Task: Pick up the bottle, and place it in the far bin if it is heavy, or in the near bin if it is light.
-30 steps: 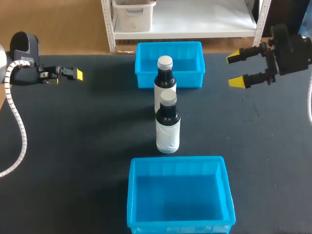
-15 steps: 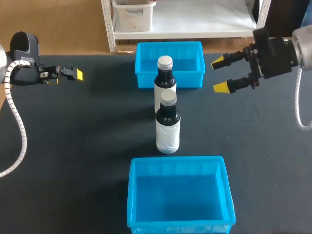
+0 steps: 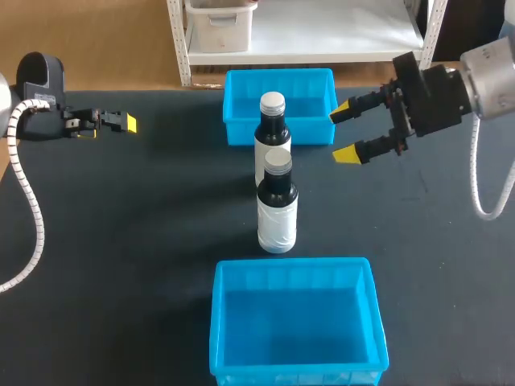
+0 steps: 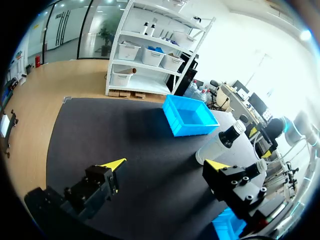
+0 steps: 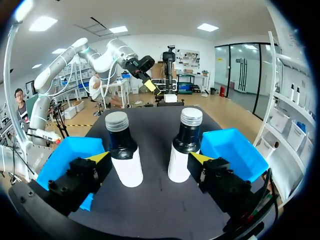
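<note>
Now: two dark bottles with silver caps and white labels stand upright on the table (image 3: 145, 241), in a line between the bins. The far bottle (image 3: 272, 129) is just in front of the far bin (image 3: 241, 133); whether it touches the wall, cannot tell. The near bottle (image 3: 277, 211) is just in front of it, apart from the near bin (image 3: 294, 265). Both bins hold nothing visible.

The right gripper (image 3: 344, 133) hovers to the right of the bottles, beside the far bin's corner, fingers spread wide, nothing held. In the right wrist view both bottles lie ahead of it (image 5: 148, 160): near bottle (image 5: 124, 155) before one fingertip, far bottle (image 5: 184, 145) before the other. The left gripper (image 3: 121, 122) is well off at the table's left edge; its wrist view shows it (image 4: 165, 164) with fingers apart and empty.

Risks, as judged:
- Bottles stand close together. The spread seems to line up with both, so a straight advance could strike both or wedge a finger between them.
- Tall, narrow bottles: a side knock near the cap would likely tip one, and it might take its neighbour down too.
- The far finger runs near the far bin's wall and could snag it.
- Weight cannot be read by eye, so the bin choice waits on the lift.
</note>
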